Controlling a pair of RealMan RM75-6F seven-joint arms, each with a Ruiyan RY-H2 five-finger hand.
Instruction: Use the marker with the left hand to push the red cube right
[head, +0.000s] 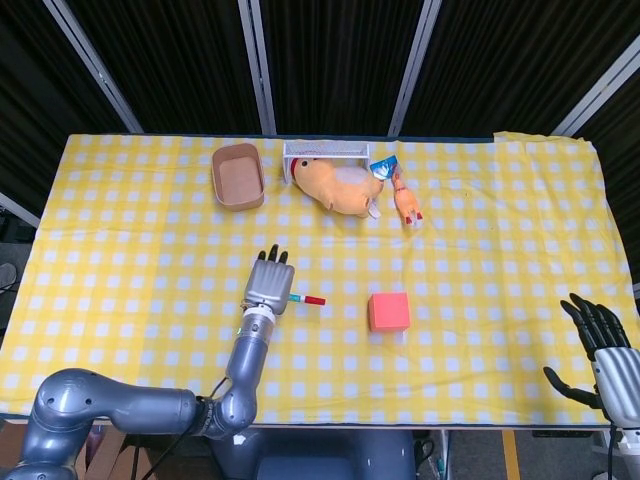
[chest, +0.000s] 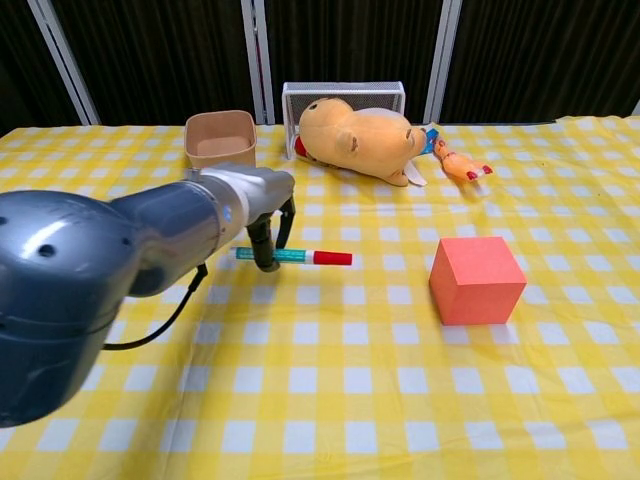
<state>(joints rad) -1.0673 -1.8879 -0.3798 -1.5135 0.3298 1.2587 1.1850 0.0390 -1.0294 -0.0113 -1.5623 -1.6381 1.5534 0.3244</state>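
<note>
The red cube (head: 388, 311) (chest: 477, 280) rests flat on the yellow checked cloth, right of centre. My left hand (head: 267, 283) (chest: 266, 222) grips a teal marker with a red cap (head: 307, 298) (chest: 293, 256), held level with its red tip pointing right. A clear gap of cloth separates the tip from the cube's left face. My right hand (head: 598, 345) hovers open at the table's front right corner, seen only in the head view.
At the back stand a brown paper bowl (head: 238, 176) (chest: 220, 145), a white wire rack (head: 325, 152), an orange plush toy (head: 338, 186) (chest: 362, 141) and a small rubber chicken (head: 406, 205) (chest: 457, 161). The table's front edge (head: 420, 420) runs near my arms.
</note>
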